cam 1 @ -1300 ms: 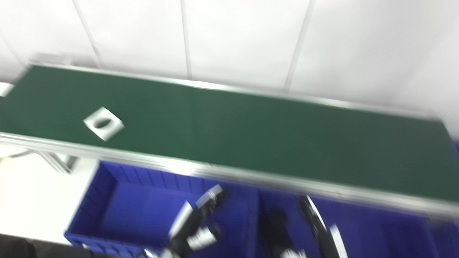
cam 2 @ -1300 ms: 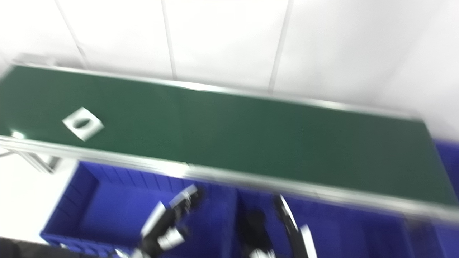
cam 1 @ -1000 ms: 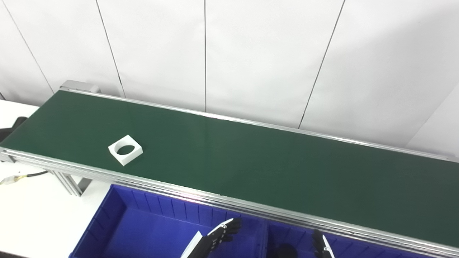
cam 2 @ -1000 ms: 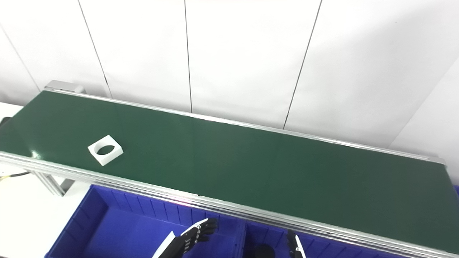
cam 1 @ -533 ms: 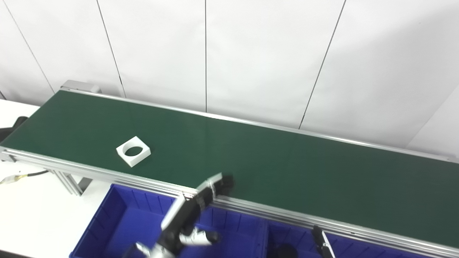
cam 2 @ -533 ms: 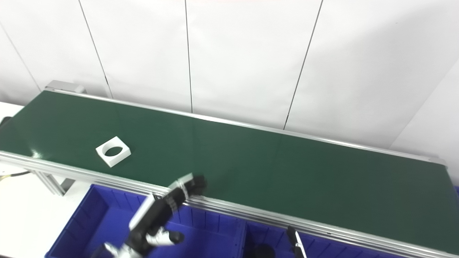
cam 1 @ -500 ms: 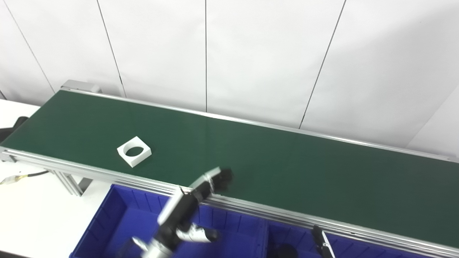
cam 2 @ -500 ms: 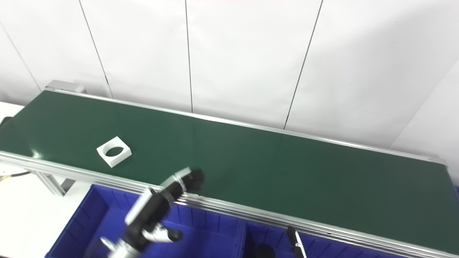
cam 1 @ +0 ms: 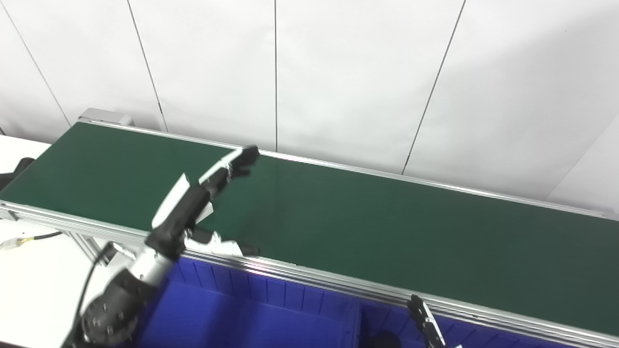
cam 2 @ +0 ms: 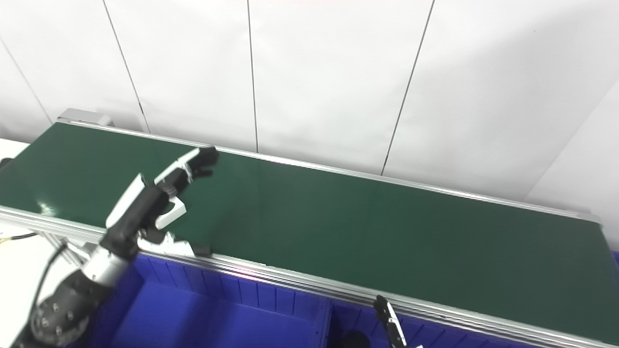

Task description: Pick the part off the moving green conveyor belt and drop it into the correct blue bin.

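The white square part with a round hole (cam 2: 175, 210) lies on the green conveyor belt (cam 1: 387, 227) near its left end. It is mostly hidden under my left hand. My left hand (cam 1: 196, 200) is open and reaches over the belt's near rail. Its fingers (cam 1: 239, 158) stretch past the part towards the far rail and its thumb (cam 1: 227, 247) is spread out by the near rail. I cannot tell if it touches the part. Only a fingertip of my right hand (cam 1: 421, 316) shows at the bottom edge, over the bins.
Two blue bins stand below the belt's near rail, the left bin (cam 1: 251, 314) and the right bin (cam 1: 483, 336), split by a divider. A dark object (cam 1: 384, 339) lies in the right bin. A white wall stands behind the belt. A cable (cam 1: 29, 238) lies at the left.
My left hand has risen from the left bin, crossed the near rail and moved left over the part. The part has ridden a little to the right on the belt.
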Controlling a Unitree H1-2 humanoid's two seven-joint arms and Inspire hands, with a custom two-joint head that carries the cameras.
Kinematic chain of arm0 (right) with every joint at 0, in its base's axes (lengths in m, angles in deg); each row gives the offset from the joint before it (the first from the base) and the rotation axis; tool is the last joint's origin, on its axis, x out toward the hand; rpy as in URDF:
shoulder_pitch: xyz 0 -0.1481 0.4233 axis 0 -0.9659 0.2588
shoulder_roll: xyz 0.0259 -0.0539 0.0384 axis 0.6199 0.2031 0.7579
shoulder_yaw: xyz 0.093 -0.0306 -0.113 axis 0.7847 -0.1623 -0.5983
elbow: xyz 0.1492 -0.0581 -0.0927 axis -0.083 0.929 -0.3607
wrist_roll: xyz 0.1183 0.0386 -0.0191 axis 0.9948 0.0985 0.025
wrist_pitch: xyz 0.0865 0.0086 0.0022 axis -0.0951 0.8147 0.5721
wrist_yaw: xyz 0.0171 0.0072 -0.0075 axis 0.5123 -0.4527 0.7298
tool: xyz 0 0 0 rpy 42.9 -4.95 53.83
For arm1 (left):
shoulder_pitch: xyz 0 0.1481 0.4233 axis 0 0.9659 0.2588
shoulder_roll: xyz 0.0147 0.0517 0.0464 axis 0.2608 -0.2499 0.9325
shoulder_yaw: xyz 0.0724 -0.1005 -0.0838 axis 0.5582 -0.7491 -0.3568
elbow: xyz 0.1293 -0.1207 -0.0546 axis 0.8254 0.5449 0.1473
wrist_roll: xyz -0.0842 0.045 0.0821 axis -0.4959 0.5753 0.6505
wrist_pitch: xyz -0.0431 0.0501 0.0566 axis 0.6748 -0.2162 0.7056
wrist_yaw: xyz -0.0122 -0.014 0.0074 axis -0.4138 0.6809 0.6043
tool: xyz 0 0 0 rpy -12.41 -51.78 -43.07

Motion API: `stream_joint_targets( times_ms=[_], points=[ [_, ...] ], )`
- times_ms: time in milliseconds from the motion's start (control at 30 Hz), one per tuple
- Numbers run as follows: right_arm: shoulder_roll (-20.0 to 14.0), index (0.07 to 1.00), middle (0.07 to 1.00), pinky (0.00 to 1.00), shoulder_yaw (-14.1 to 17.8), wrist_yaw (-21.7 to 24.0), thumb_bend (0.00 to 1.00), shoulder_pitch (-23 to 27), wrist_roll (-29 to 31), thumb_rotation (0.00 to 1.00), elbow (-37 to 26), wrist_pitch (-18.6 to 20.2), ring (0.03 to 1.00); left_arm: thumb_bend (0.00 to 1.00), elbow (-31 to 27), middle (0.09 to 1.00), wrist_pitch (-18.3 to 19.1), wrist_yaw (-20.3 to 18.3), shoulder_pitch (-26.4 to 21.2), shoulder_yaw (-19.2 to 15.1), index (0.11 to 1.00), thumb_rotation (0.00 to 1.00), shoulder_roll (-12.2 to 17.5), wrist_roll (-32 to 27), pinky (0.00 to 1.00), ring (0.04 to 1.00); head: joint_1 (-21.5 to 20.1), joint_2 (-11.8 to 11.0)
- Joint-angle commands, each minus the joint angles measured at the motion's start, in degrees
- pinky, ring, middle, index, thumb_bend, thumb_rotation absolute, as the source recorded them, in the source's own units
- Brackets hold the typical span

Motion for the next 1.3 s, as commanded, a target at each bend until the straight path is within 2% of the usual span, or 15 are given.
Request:
stream_joint_targets(
  times_ms=[0, 100, 200, 367, 467, 633, 700, 800, 933, 1067, 1267],
  points=[
    [0.5, 0.948, 0.922, 0.9, -0.1, -0.3, 0.9, 0.6, 0.4, 0.35, -1.2, -3.3, 0.912, 0.75, 1.5, 0.929, -0.5, -1.1, -3.9, -0.9, 0.929, 0.23, 2.9, 0.9, 0.88, 0.917, 0.1, 0.1],
    [0.7, 0.944, 0.915, 0.9, -0.2, -0.6, 0.9, 0.8, 0.2, 0.35, -1.1, -3.9, 0.909, 0.75, 5.3, 0.928, -0.1, -3.4, -6.9, -0.7, 0.924, 0.19, 5.3, 0.4, 0.87, 0.912, -1.6, 0.6],
    [1.1, 0.928, 0.898, 0.88, -0.3, -0.9, 0.91, 1.1, 0.4, 0.33, -0.5, -5.6, 0.895, 0.82, 10.0, 0.923, 0.9, -4.4, -10.2, -0.4, 0.914, 0.12, 7.3, 2.8, 0.83, 0.895, -2.3, 1.1],
    [0.9, 0.936, 0.907, 0.9, -0.5, -0.7, 0.9, 1.4, 0.4, 0.37, 0.5, -6.6, 0.908, 0.84, 14.5, 0.932, 2.3, -6.0, -14.2, 1.1, 0.926, 0.02, 9.6, 7.2, 0.85, 0.908, -1.8, 1.4],
    [0.9, 0.933, 0.902, 0.88, -0.5, -1.1, 0.91, 1.6, 0.2, 0.38, 0.9, -6.8, 0.906, 0.84, 18.0, 0.943, 2.2, -8.1, -17.6, 3.0, 0.925, 0.0, 11.9, 10.2, 0.89, 0.926, -1.0, 1.7],
    [0.7, 0.934, 0.902, 0.89, -0.6, -1.2, 0.9, 1.6, 0.5, 0.39, 1.2, -7.0, 0.904, 0.85, 23.0, 0.961, 2.1, -10.0, -21.8, 5.9, 0.951, 0.0, 14.2, 15.4, 0.86, 0.926, -0.2, 1.8],
    [0.5, 0.936, 0.905, 0.88, -0.5, -1.2, 0.9, 1.7, 0.4, 0.4, 1.1, -6.9, 0.907, 0.86, 24.8, 0.963, 1.2, -10.4, -22.9, 6.8, 0.953, 0.0, 14.6, 16.6, 0.87, 0.933, 0.2, 2.0],
    [0.0, 0.941, 0.912, 0.89, -0.4, -0.7, 0.9, 1.6, 1.1, 0.4, 0.9, -6.8, 0.911, 0.86, 26.8, 0.968, 0.9, -10.1, -24.8, 9.6, 0.962, 0.0, 15.5, 22.0, 0.94, 0.953, 1.5, 2.3],
    [-0.5, 0.942, 0.914, 0.89, -0.4, -0.5, 0.9, 1.7, 2.3, 0.39, 1.0, -7.0, 0.91, 0.86, 28.5, 0.98, 0.8, -9.7, -26.6, 12.8, 0.974, 0.0, 15.5, 27.7, 0.96, 0.964, 2.4, 2.5],
    [-0.9, 0.934, 0.903, 0.88, -0.1, -0.8, 0.9, 1.6, 2.3, 0.39, 0.7, -7.0, 0.902, 0.89, 27.6, 0.969, 2.2, -9.2, -26.9, 14.6, 0.957, 0.0, 15.2, 31.8, 0.96, 0.956, 3.1, 2.8],
    [-1.5, 0.937, 0.907, 0.92, 0.1, 0.0, 0.9, 1.4, 3.5, 0.39, 0.4, -7.0, 0.908, 0.89, 29.9, 0.963, 4.0, -10.3, -28.3, 17.2, 0.937, 0.0, 13.8, 35.5, 0.98, 0.962, 4.7, 2.9]
  ],
)
